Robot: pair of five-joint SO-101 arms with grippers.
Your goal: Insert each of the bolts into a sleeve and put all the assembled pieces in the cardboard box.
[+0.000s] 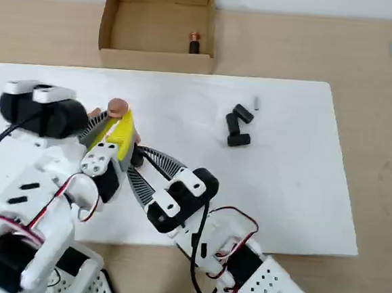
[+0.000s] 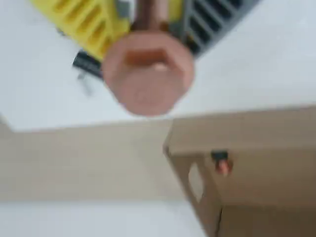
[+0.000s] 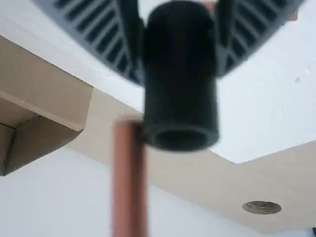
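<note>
My right gripper (image 3: 180, 34) is clamped on a black sleeve (image 3: 180, 94), with a grey ribbed finger on each side and the sleeve's open mouth facing outward. Just beside it, my left gripper (image 2: 148, 19) pinches the shaft of a copper bolt (image 2: 148, 74) between one yellow finger and one grey one, the broad head pointing away from me. The right wrist view has the bolt's shaft close against the sleeve's rim, though I cannot tell whether they touch. Both hang over the white mat (image 1: 287, 194). Farther out on the mat, a few loose sleeves (image 1: 238, 126) lie close together. Beyond the mat's far edge, on the wooden table (image 1: 373, 133), the cardboard box (image 1: 155, 60) stands open with one assembled piece (image 1: 194, 43) near its right wall.
</note>
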